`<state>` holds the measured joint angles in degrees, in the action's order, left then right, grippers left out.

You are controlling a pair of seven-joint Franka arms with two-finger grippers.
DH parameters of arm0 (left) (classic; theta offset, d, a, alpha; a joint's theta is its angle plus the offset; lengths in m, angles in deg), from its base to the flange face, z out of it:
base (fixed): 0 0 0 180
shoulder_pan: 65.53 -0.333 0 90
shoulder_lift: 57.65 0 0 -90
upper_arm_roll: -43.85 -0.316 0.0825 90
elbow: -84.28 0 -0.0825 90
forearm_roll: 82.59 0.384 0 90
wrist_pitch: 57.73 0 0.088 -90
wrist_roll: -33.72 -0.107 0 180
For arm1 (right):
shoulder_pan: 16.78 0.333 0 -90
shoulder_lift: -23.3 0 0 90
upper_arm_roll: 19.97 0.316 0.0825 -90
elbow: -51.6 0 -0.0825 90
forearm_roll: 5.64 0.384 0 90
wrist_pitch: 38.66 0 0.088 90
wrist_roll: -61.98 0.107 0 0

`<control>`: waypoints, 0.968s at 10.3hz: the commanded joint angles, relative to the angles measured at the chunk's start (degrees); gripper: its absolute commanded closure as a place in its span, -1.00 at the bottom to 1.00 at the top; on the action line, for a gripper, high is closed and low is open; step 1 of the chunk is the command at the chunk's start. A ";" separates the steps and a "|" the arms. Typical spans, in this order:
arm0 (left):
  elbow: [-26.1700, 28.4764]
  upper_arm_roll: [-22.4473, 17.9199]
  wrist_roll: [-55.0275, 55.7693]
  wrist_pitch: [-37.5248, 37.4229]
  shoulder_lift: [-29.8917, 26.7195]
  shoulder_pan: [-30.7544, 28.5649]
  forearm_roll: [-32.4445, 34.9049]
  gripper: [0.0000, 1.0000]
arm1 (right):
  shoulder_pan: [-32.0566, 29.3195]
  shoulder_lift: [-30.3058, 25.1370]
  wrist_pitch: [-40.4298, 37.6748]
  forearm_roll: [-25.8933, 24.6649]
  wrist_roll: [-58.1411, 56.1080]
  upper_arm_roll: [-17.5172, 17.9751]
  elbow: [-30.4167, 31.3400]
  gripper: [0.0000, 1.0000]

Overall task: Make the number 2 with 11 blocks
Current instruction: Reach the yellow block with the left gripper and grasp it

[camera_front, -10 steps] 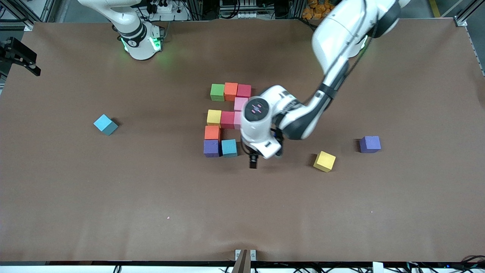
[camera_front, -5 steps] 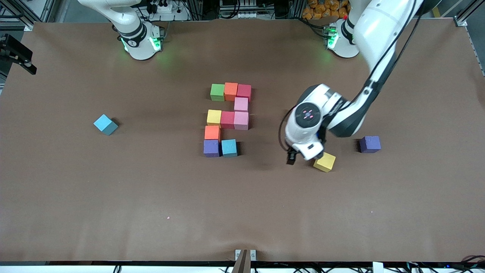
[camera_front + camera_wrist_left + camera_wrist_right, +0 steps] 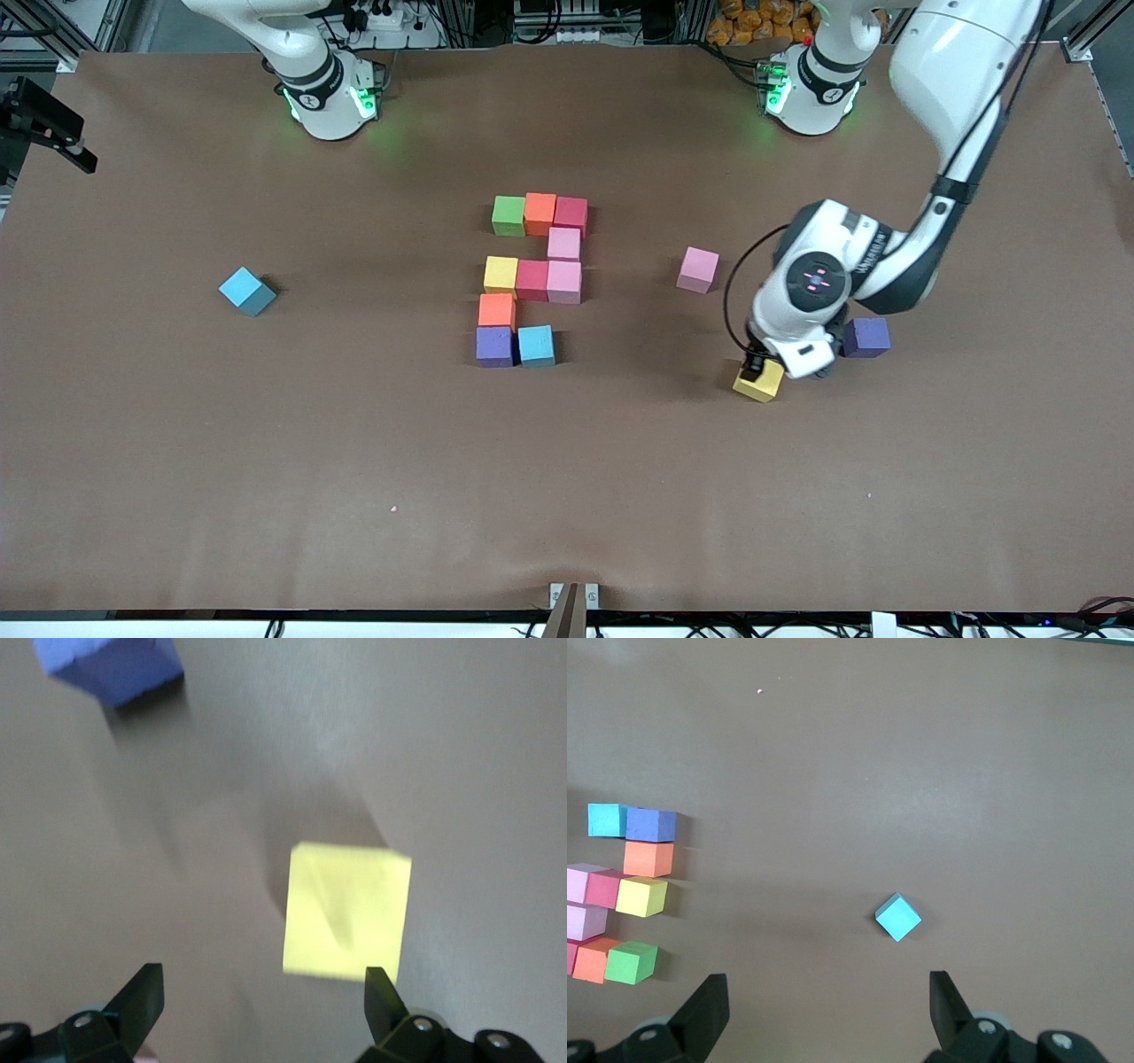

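While the number 2 [image 3: 532, 280] sits unfinished near the middle of the table [image 3: 266, 461], you have ten cubes in it, edge to edge: green, orange and red in the row nearest the robots' bases, a pink one below the red, then yellow, red and pink, then a single orange, and purple and light blue in the row nearest the front camera. The place beside that light blue cube, toward the left arm's end, is still unfilled. Your left gripper [image 3: 753, 365] hangs just over the loose yellow block [image 3: 759, 382], jaws spread wide and holding nothing; in the left wrist view the yellow block lies ahead of the fingertips [image 3: 142, 992], off toward the right one. A loose purple block [image 3: 866, 337] lies just beside it toward the left arm's end, and a loose pink block [image 3: 698, 269] lies between the digit and that gripper. A loose light blue block [image 3: 247, 291] rests well apart toward the right arm's end. Your right gripper [image 3: 828, 1005] waits high above the table, jaws open and empty.
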<state>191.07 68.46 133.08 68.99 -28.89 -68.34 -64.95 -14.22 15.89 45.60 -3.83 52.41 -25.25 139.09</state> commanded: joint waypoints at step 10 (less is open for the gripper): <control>0.88 -0.09 -1.36 9.85 4.11 -2.46 3.28 -1.00 | -2.74 1.87 -1.38 -2.59 -0.36 0.54 -3.56 -1.00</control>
<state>192.14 68.09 132.29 77.68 -25.57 -69.98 -63.38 -16.10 16.16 44.57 -5.78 52.41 -25.41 137.00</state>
